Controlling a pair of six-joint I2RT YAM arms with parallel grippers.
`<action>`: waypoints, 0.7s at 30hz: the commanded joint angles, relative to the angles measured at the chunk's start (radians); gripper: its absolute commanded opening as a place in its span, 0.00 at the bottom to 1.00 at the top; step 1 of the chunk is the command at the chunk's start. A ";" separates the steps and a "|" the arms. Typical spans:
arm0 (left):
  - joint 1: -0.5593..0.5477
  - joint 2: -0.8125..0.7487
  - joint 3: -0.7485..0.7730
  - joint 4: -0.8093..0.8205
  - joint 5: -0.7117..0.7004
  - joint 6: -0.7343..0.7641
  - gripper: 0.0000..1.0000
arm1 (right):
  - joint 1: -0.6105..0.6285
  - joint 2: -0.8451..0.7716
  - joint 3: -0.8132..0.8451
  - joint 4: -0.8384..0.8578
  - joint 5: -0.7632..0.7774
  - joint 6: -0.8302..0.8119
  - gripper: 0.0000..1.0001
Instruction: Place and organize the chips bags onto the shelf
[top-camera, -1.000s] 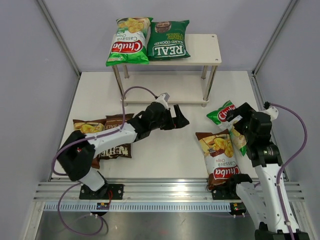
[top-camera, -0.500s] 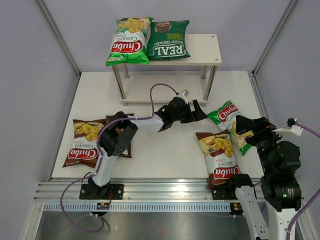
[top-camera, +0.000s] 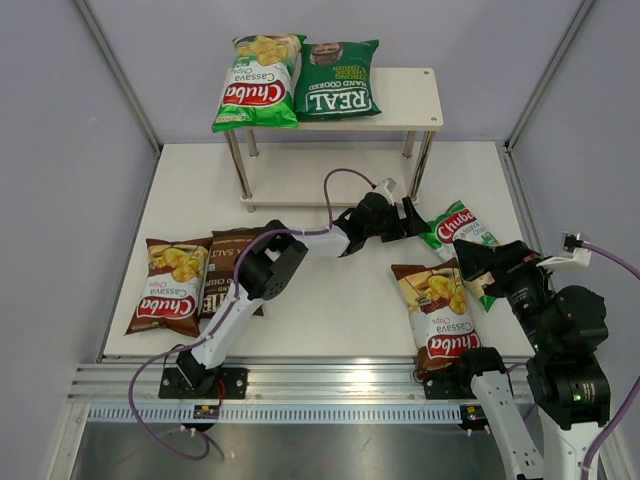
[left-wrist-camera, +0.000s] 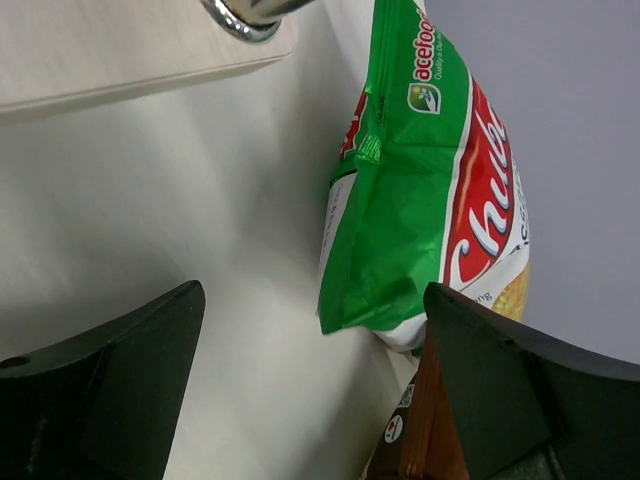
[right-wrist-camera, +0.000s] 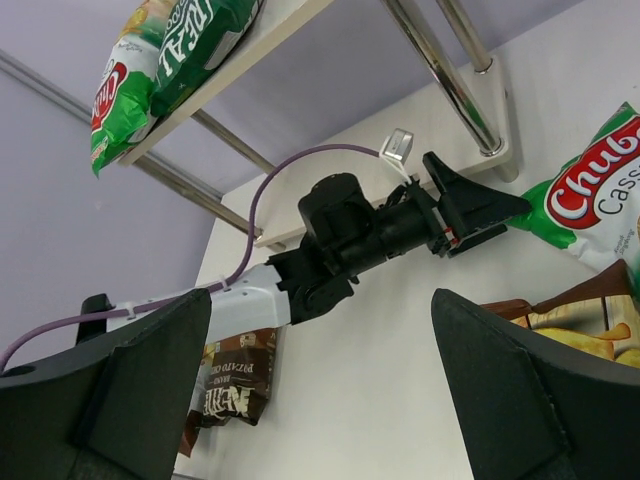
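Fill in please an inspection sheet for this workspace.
Surface: white table, four bags lying on it.
Job's things: shelf top holds light-green Chuba bag and REAL bag; brown Chuba bag and Kettle bag at left; second brown Chuba bag and second light-green Chuba bag at right.
Clutter: nothing seen.
Grippers: left gripper open, close to the second light-green Chuba bag; right gripper open, empty.
Cables: purple cable loops along each arm.
Surroundings: grey walls.

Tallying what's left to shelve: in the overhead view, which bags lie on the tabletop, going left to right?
Glossy brown Chuba chips bag at the left edge → dark-brown Kettle chips bag → light-green Chuba chips bag. The second brown Chuba bag overlaps the last, so it is omitted.
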 joint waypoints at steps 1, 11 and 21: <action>0.001 0.057 0.099 0.069 0.065 -0.004 0.92 | 0.017 -0.003 0.032 0.011 -0.047 0.010 0.99; 0.001 0.143 0.156 0.255 0.191 -0.013 0.62 | 0.029 -0.007 0.026 0.002 -0.028 -0.004 0.99; -0.002 0.001 -0.102 0.511 0.133 0.035 0.13 | 0.029 -0.009 0.024 0.001 -0.018 -0.013 0.99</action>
